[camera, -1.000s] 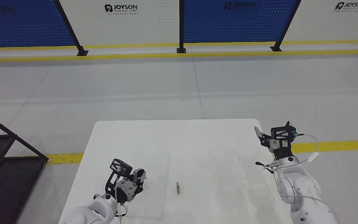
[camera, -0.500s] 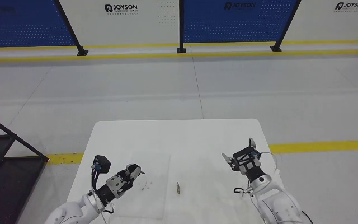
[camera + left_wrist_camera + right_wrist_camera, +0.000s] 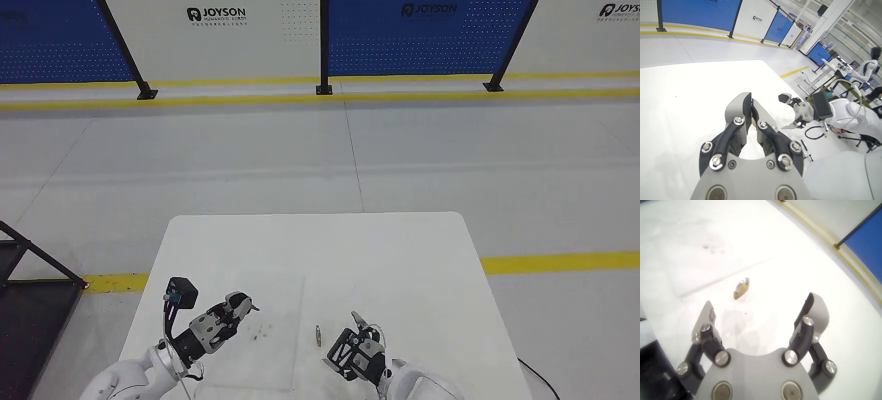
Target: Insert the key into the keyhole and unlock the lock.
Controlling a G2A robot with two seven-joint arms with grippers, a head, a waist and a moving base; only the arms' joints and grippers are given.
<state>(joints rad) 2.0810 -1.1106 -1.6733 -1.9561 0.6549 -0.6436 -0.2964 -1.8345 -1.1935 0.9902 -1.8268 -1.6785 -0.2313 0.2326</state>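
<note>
One overhead, two wrist cameras
Top looks down at the table [image 3: 400, 250]; right wrist, close above, shares the lock [image 3: 318, 335]

Room notes.

- White rectangular surface [image 3: 300, 240]: matte top, rounded corners.
- Pale grey glossy floor [image 3: 350, 160]: faint seams, and soft overhead light reflecting evenly off it.
- Long yellow floor stripe [image 3: 250, 100]: runs along the far side, at the foot of a row of blue and white partition panels [image 3: 420, 30] on black metal posts [image 3: 323, 60] with flat feet.
- Second yellow floor stripe [image 3: 560, 263]: shows on both sides of the surface.
- Black metal frame [image 3: 30, 265]: stands near the surface's left edge.
- Left wrist view: another line of blue and white panels [image 3: 783, 30] recedes toward a white desk [image 3: 830, 65].
</note>
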